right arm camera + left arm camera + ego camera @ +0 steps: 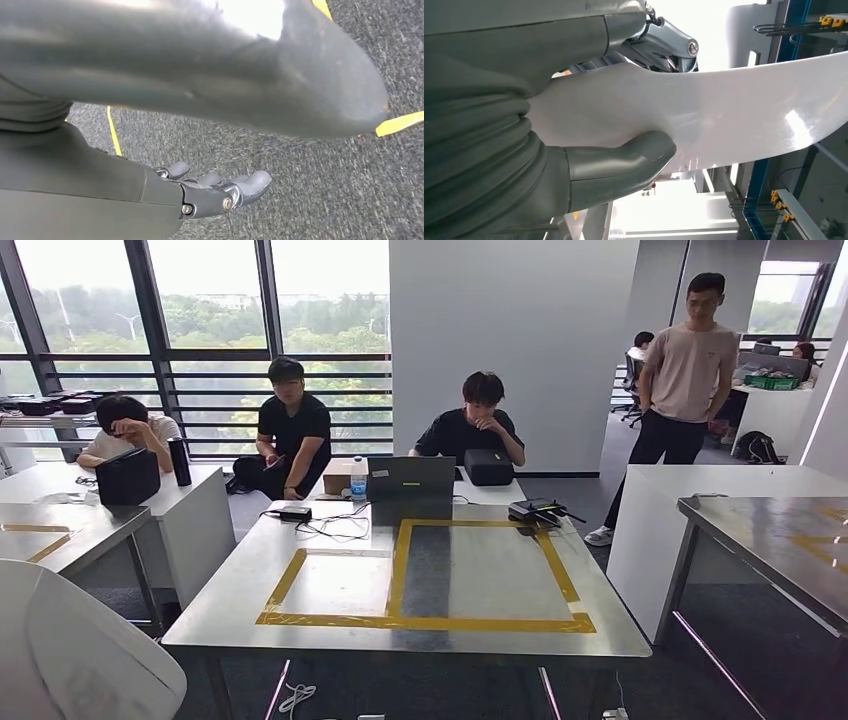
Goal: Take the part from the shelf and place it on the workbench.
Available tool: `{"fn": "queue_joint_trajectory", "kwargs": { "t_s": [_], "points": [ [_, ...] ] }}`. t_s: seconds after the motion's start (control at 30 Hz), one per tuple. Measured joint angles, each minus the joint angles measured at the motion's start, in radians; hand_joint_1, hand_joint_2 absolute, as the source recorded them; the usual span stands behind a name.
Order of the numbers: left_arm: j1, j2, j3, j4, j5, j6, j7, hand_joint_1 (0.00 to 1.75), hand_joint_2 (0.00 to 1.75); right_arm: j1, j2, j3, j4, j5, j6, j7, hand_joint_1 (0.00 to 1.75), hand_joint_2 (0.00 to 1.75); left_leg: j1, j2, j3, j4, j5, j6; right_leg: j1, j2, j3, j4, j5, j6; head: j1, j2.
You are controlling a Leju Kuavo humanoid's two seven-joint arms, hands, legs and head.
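far left, low in the head view: a curved white part (85, 655), its rounded edge rising in front of the grey carpet. the left wrist view shows the same part (704, 115) as a broad glossy white sheet gripped by the left robot hand (614, 125), the thick grey thumb (624, 162) pressed flat against one face and the darker fingers (664, 42) wrapped over the other; blue shelf uprights with yellow clips (781, 205) stand behind it.

left of centre: a seated person (125, 430) leans on a white desk (190, 510) beside a black box (127, 477) and a dark bottle (179, 461). a second steel table (60, 530) with yellow tape stands just in front.

centre: the steel tabletop (330, 585) carries yellow tape (420, 620) marking two adjoining rectangles. at its far edge lie a small black adapter with cables (297, 513), a water bottle (358, 478), a laptop (410, 480) and a black device (535, 510). two people in black (290, 430) (475, 425) sit behind it.

right: a person in a beige shirt (685, 380) stands near a white counter (700, 490); another steel table (780, 540) lies at the edge.

right wrist view: the right robot hand (215, 192) hangs above grey carpet (310, 170) crossed by yellow floor tape (112, 132), fingers loosely extended, holding nothing.
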Motion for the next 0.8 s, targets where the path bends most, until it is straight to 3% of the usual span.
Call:
{"fn": "queue_joint_trajectory", "kwargs": {
  "t_s": [0.03, 0.07, 0.1, 0.2, 0.23, 0.33, 0.37, 0.43, 0.5, 0.57, 0.6, 0.63, 0.7, 0.73, 0.77, 0.8],
  "points": [
    [0.001, -0.001, 0.000, 0.000, 0.001, -0.001, 0.000, 1.75, 1.75, 0.002, 0.000, 0.000, 0.000, 0.001, 0.000, 0.000, 0.00, 0.00, 0.000, -0.002, 0.012, 0.000, -0.011, -0.001, 0.000, 0.001, -0.032, 0.021, -0.013, 0.001, 0.001, 0.000],
    [0.002, -0.001, 0.000, 0.000, 0.003, -0.002, 0.000, 1.75, 1.75, 0.005, 0.000, 0.000, 0.000, 0.001, 0.001, 0.000, 0.00, 0.00, 0.000, -0.005, 0.026, 0.000, -0.022, -0.002, -0.001, 0.001, -0.048, 0.009, -0.008, 0.002, 0.001, 0.000],
    [0.003, -0.002, 0.000, -0.001, 0.005, -0.002, 0.000, 1.75, 1.75, 0.007, 0.000, 0.000, 0.000, 0.002, 0.001, 0.001, 0.00, 0.00, 0.000, -0.008, 0.043, 0.000, -0.034, -0.004, -0.002, 0.001, -0.050, -0.033, 0.021, 0.001, 0.001, 0.000],
    [0.004, -0.003, 0.000, -0.004, 0.011, -0.003, 0.000, 1.75, 1.75, 0.011, 0.000, 0.000, 0.000, 0.004, 0.003, 0.001, 0.00, 0.00, -0.002, -0.012, 0.083, 0.004, -0.077, -0.015, 0.000, 0.002, -0.021, -0.205, 0.167, -0.006, 0.002, 0.000],
    [0.005, -0.003, 0.000, -0.006, 0.013, -0.003, 0.000, 1.75, 1.75, 0.012, 0.000, 0.000, 0.000, 0.005, 0.003, 0.002, 0.00, 0.00, -0.002, -0.013, 0.092, 0.003, -0.091, -0.021, 0.003, 0.002, -0.012, -0.231, 0.191, -0.011, 0.002, 0.000],
    [0.008, -0.002, 0.000, -0.015, 0.016, -0.004, 0.001, 1.75, 1.75, 0.009, 0.000, 0.000, 0.000, 0.006, 0.003, 0.003, 0.00, 0.00, 0.001, -0.013, 0.108, 0.041, -0.089, -0.041, 0.007, 0.001, 0.023, -0.241, 0.176, -0.036, 0.001, 0.000],
    [0.009, -0.002, 0.001, -0.017, 0.017, -0.005, 0.001, 1.75, 1.75, 0.008, -0.001, 0.000, 0.000, 0.006, 0.003, 0.002, 0.00, 0.00, 0.002, -0.011, 0.094, 0.084, -0.077, -0.045, 0.005, 0.001, 0.039, -0.245, 0.168, -0.045, 0.000, 0.000],
    [0.012, -0.001, 0.001, -0.020, 0.016, -0.005, 0.001, 1.75, 1.75, 0.005, -0.002, 0.000, 0.000, 0.006, 0.003, 0.002, 0.00, 0.00, 0.003, -0.006, 0.017, 0.198, -0.079, -0.052, 0.003, 0.001, 0.071, -0.250, 0.146, -0.058, -0.001, 0.000],
    [0.016, -0.001, 0.001, -0.021, 0.016, -0.007, 0.003, 1.75, 1.75, 0.004, -0.002, 0.000, 0.000, 0.006, 0.003, 0.002, 0.00, 0.00, 0.005, -0.003, -0.077, 0.293, -0.137, -0.060, 0.002, 0.002, 0.100, -0.252, 0.120, -0.062, -0.002, 0.000],
    [0.020, -0.001, 0.001, -0.021, 0.016, -0.009, 0.006, 1.75, 1.75, 0.006, -0.002, 0.000, 0.000, 0.006, 0.003, 0.003, 0.00, 0.00, 0.006, -0.001, -0.139, 0.303, -0.193, -0.063, 0.000, 0.003, 0.135, -0.252, 0.090, -0.059, -0.003, 0.000],
    [0.020, -0.001, 0.001, -0.021, 0.016, -0.010, 0.007, 1.75, 1.75, 0.008, -0.002, 0.000, 0.000, 0.006, 0.003, 0.004, 0.00, 0.00, 0.006, 0.001, -0.153, 0.273, -0.191, -0.062, -0.001, 0.004, 0.155, -0.253, 0.074, -0.057, -0.004, 0.000],
    [0.020, -0.001, 0.001, -0.021, 0.016, -0.011, 0.007, 1.75, 1.75, 0.008, -0.002, 0.000, 0.000, 0.006, 0.003, 0.005, 0.00, 0.00, 0.006, 0.003, -0.158, 0.224, -0.153, -0.058, -0.003, 0.004, 0.176, -0.253, 0.057, -0.053, -0.004, 0.000],
    [0.021, -0.001, 0.001, -0.019, 0.016, -0.012, 0.008, 1.75, 1.75, 0.009, -0.001, 0.000, 0.000, 0.006, 0.003, 0.006, 0.00, 0.00, 0.004, 0.012, -0.164, 0.111, 0.005, -0.051, -0.003, 0.006, 0.210, -0.254, 0.022, -0.043, -0.005, 0.000],
    [0.021, -0.001, 0.001, -0.019, 0.016, -0.012, 0.009, 1.75, 1.75, 0.008, -0.001, 0.000, 0.000, 0.006, 0.003, 0.006, 0.00, 0.00, 0.001, 0.014, -0.163, 0.074, 0.067, -0.046, -0.002, 0.006, 0.223, -0.261, 0.007, -0.036, -0.005, 0.000],
    [0.021, 0.000, 0.001, -0.018, 0.016, -0.012, 0.010, 1.75, 1.75, 0.007, -0.001, 0.000, 0.000, 0.006, 0.003, 0.006, 0.00, 0.00, 0.000, 0.015, -0.160, 0.052, 0.101, -0.040, 0.000, 0.005, 0.235, -0.263, 0.000, -0.029, -0.005, 0.000],
    [0.020, 0.001, 0.001, -0.018, 0.016, -0.012, 0.010, 1.75, 1.75, 0.005, -0.001, 0.000, 0.000, 0.006, 0.003, 0.005, 0.00, 0.00, -0.001, 0.012, -0.151, 0.049, 0.093, -0.033, 0.001, 0.005, 0.241, -0.261, 0.004, -0.021, -0.004, 0.000]
  ]
}}
